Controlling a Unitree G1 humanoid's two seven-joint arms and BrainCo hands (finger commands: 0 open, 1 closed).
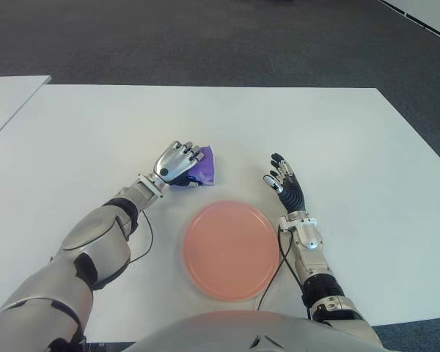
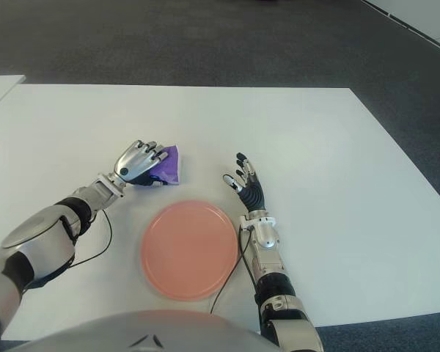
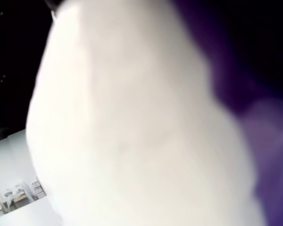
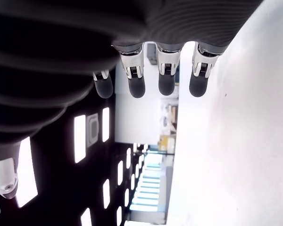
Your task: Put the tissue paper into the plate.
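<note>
The tissue paper [image 1: 204, 166] is a small purple packet lying on the white table [image 1: 315, 125], just beyond the left rim of the plate. My left hand [image 1: 177, 163] lies over its left side with the fingers curled onto it; the packet still touches the table. Up close in the left wrist view, the purple packet [image 3: 271, 141] fills one edge. The salmon-pink round plate [image 1: 231, 249] sits near the table's front edge with nothing in it. My right hand [image 1: 281, 180] shows to the right of the plate, its fingers [image 4: 166, 81] straight and spread, holding nothing.
A second white table [image 1: 7, 99] stands at the far left, separated by a narrow gap. Dark carpet [image 1: 205, 37] lies beyond the far edge. A thin black cable [image 1: 275, 275] runs along the right forearm beside the plate.
</note>
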